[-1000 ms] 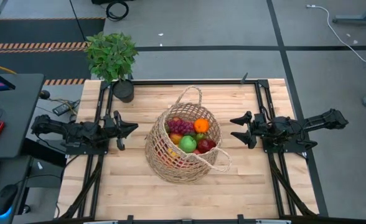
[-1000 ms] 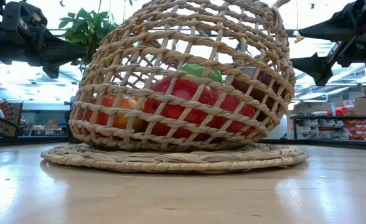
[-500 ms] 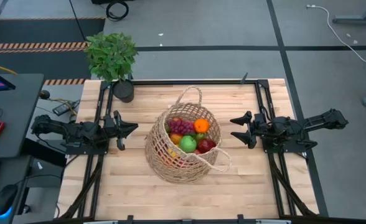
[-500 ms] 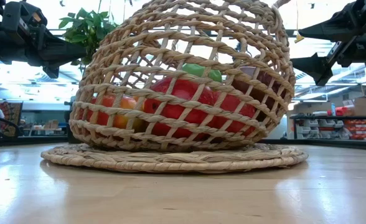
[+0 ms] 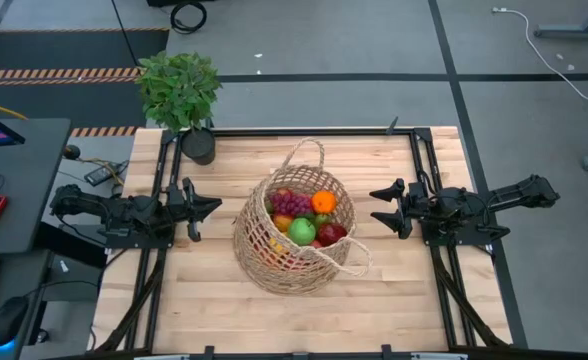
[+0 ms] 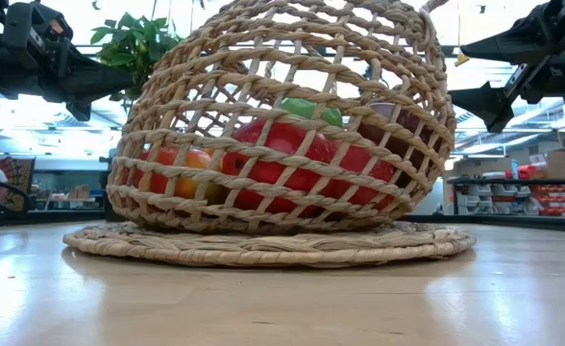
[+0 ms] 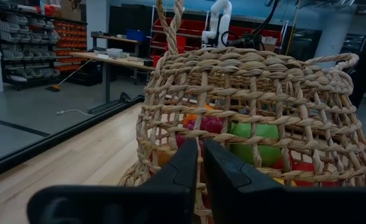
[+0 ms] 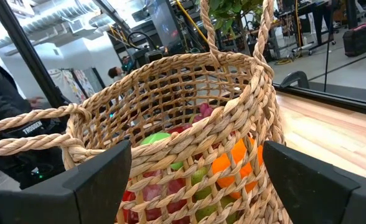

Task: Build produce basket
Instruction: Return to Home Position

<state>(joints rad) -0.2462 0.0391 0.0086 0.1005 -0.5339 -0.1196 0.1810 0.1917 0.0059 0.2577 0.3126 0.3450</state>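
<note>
With the produce (image 5: 302, 231) in the basket (image 5: 292, 265), the return home looks done. The left hand (image 5: 211, 205) is closed and empty, the right hand (image 5: 376, 207) open, 1 each side. The next move calls only for stopping.

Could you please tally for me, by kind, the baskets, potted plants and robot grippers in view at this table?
Baskets: 1, the basket
Potted plants: 1, the potted plant
Grippers: 2, the left gripper and the right gripper
Total: 4
</note>
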